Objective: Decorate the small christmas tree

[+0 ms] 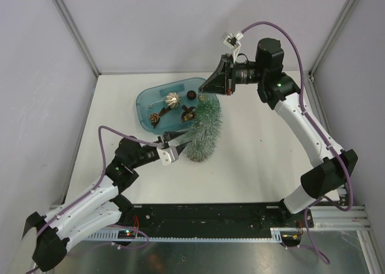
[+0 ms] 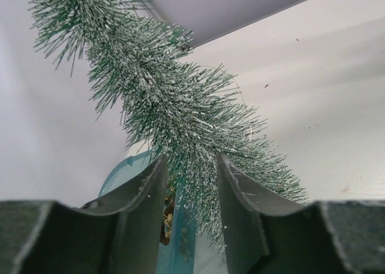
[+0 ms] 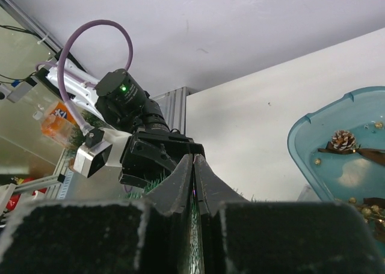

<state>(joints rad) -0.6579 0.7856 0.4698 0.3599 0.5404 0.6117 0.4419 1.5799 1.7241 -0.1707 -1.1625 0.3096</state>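
The small christmas tree [image 1: 203, 133], frosted green and bristly, leans between the two grippers with its wide end toward the near side. My left gripper [image 1: 180, 146] stands at that wide end. In the left wrist view its jaws [image 2: 191, 160] are apart, with the tree's [image 2: 168, 100] lower needles between them. My right gripper [image 1: 203, 91] is at the tree's narrow tip. In the right wrist view its fingers [image 3: 194, 160] are pressed together, with green needles [image 3: 194, 253] showing between them. The left gripper [image 3: 153, 160] shows just beyond them.
A translucent blue tub [image 1: 147, 100] lies left of the tree. It holds a silvery pine cone [image 1: 172, 98], a dark ball [image 1: 191, 94] and brown ornaments [image 1: 155, 116]. White walls and metal posts enclose the table; a black rail [image 1: 210, 217] runs along the near edge.
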